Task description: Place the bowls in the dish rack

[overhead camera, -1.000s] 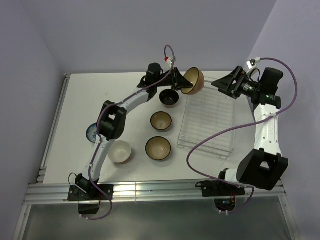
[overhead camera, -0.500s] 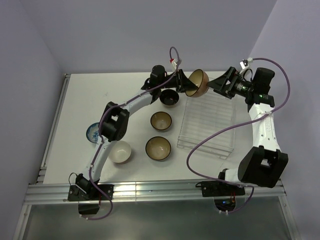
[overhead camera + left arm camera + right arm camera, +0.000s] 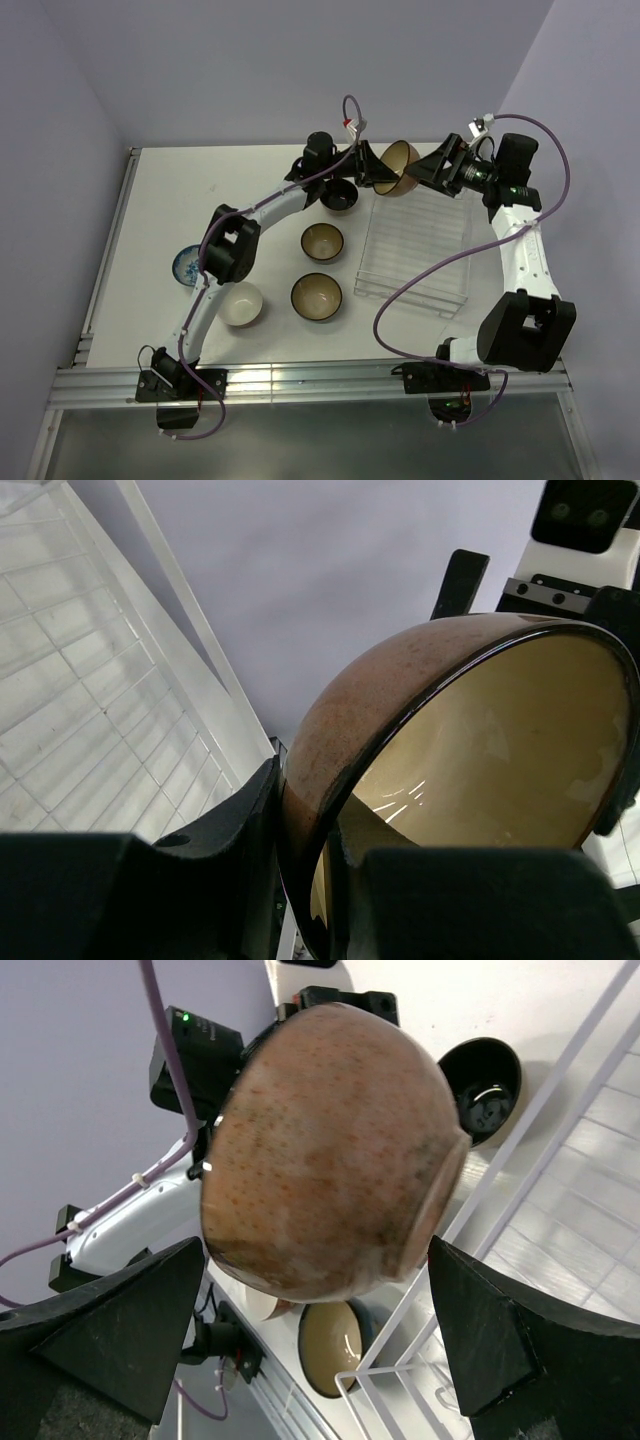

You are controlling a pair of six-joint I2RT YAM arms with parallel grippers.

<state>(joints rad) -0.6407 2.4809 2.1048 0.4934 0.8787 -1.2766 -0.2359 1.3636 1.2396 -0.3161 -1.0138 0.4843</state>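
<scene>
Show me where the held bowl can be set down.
The dish rack is wholly bare; its near end is freest. Crowded: its far-left corner, where left gripper and right gripper meet at the brown bowl, and the row of bowls left of it.

- Speckled brown bowl (image 3: 396, 168) (tan inside): raised, tipped steeply, above the rack's far-left corner.
- Black bowl (image 3: 338, 196): upright, just left of that corner.
- Tan bowl (image 3: 322, 242) and dark-rimmed tan bowl (image 3: 316, 296): upright, left of the rack.
- Cream-white bowl (image 3: 241, 304), blue-patterned plate (image 3: 184, 265): farther left.
- Clear dish rack (image 3: 415, 250): flat, right of the bowls.
</scene>
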